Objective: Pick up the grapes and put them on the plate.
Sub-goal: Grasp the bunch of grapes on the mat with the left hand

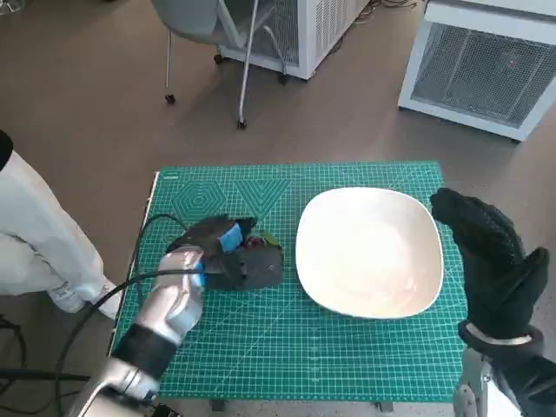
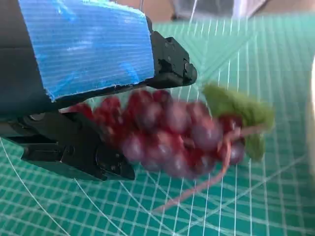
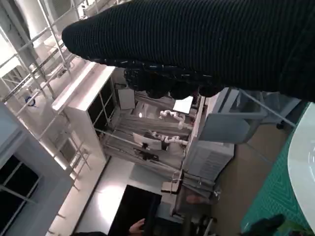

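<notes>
the left hand (image 1: 224,252) sits on the green mat (image 1: 261,347) just left of the plate (image 1: 369,252), its fingers (image 2: 93,157) closed around the grapes (image 2: 167,137) — a red bunch with a green leaf, low over the mat and not on the plate. the plate is white and lies on the mat. right of the plate, the right hand (image 1: 491,252) hangs open — holding nothing.

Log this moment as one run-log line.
stage: grasping | left hand: closed around red grape bunch with green leaf on green cutting mat | right hand: raised, empty | white plate: empty
</notes>
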